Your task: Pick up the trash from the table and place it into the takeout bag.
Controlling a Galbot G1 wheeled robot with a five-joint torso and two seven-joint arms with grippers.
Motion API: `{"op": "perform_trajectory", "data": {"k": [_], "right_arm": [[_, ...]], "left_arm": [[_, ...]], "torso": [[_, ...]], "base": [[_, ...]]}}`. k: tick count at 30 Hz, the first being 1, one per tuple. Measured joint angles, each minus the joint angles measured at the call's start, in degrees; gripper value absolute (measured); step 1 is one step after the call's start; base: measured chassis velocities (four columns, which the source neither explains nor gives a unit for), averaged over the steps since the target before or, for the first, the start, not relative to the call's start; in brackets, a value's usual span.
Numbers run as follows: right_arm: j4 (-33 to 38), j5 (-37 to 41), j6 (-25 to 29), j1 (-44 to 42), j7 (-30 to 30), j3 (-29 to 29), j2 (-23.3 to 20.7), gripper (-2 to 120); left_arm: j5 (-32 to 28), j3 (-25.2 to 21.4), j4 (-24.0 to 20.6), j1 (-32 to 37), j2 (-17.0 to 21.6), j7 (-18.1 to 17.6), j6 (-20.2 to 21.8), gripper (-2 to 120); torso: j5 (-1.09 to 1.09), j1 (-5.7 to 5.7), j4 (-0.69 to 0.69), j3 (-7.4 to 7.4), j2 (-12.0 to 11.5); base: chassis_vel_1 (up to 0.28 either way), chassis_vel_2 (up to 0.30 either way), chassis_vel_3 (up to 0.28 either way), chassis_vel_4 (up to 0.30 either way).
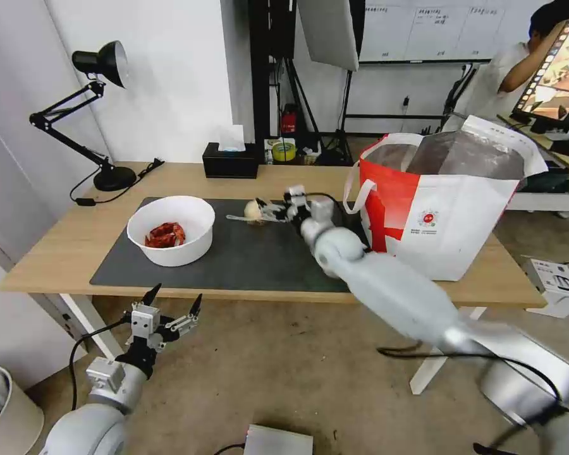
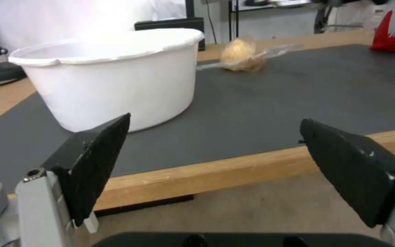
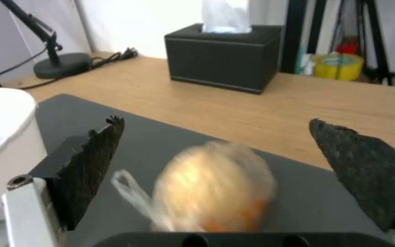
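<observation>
- Light wood is what you have under everything: one table [image 1: 63,246] carrying one dark grey mat [image 1: 234,259].
- Count the trash you can see: one white bowl [image 1: 171,229] with red scraps [image 1: 165,234], and one beige plastic-wrapped ball [image 1: 253,212]. Two pieces.
- The bowl sits upright on the mat toward 9 o'clock in the head view; the ball lies on the mat near its far edge, at about 3 o'clock from the bowl and well apart from it.
- The ball's wrap trails off in a clear twisted tail pointing toward the bowl, so its long axis runs along the table's length.
- One takeout bag [image 1: 442,221] stands upright, mouth open, at 3 o'clock on the table, white loop handle toward the ball.
- Your right gripper [image 3: 216,161] is over the mat with the ball between its widely parted fingers; it has hold of nothing.
- Your left gripper [image 1: 172,301] hangs below the table's near edge at 7 o'clock, fingers spread wide and empty, aimed at the bowl.
- One black tissue box [image 1: 231,161] and one black desk lamp [image 1: 88,107] stand along the far edge.
</observation>
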Motion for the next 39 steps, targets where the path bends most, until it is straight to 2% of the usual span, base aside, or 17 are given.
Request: {"op": "perform_trajectory", "data": {"k": [5, 6, 10, 12, 18, 36, 39], "right_arm": [[-7.2, -0.16, -2.81, 2.71, -0.76, 0.83, 5.45, 100], [-10.53, -0.74, -4.08, 3.78, -1.14, 1.77, 7.82, 100], [-14.99, -2.24, -6.03, 4.95, -1.24, 3.36, 10.82, 100], [-21.34, -6.33, -8.97, 6.18, -2.06, 7.01, 14.53, 100], [-23.06, -7.85, -10.52, 6.13, -4.01, 7.47, 14.92, 100], [-25.57, -9.18, -10.62, 6.03, -8.46, 5.19, 14.66, 100], [-25.78, -9.17, -10.54, 6.03, -9.13, 4.64, 14.66, 96]], "left_arm": [[-0.02, 0.06, 0.13, -0.08, 0.03, 0.02, -0.09, 100], [-0.02, 0.15, 0.37, -0.07, 0.37, 0.05, -0.2, 100], [-0.02, 0.18, 0.47, -0.05, 0.77, 0.09, -0.41, 100], [-0.02, 0.21, 0.35, -0.05, 0.58, 0.12, -0.53, 100], [0.01, 0.4, 0.13, 0.02, 0.35, 0.19, -0.7, 100], [0.24, 0.3, -0.87, 0.68, -0.05, 0.21, -1.25, 100], [0.26, 0.11, -1.01, 0.97, -0.1, 0.23, -1.52, 100]], "torso": [[0.0, 0.0, 0.02, 0.0, 0.0], [0.0, 0.0, 0.01, -0.01, 0.0], [0.0, -0.01, 0.0, -0.01, 0.0], [0.0, -0.01, 0.01, -0.01, 0.0], [0.01, -0.01, -0.01, -0.01, 0.0], [0.01, -0.02, 0.0, -0.01, 0.01], [0.02, -0.02, 0.0, -0.01, 0.01]], "base": [[0.0, 0.0, 0.0, 0.0], [0.0, 0.0, 0.0, 0.0], [0.0, 0.0, 0.0, 0.0], [0.0, 0.0, 0.0, 0.0], [0.0, 0.0, 0.0, 0.0], [0.0, 0.0, 0.0, 0.0], [0.0, 0.0, 0.0, 0.0]]}}
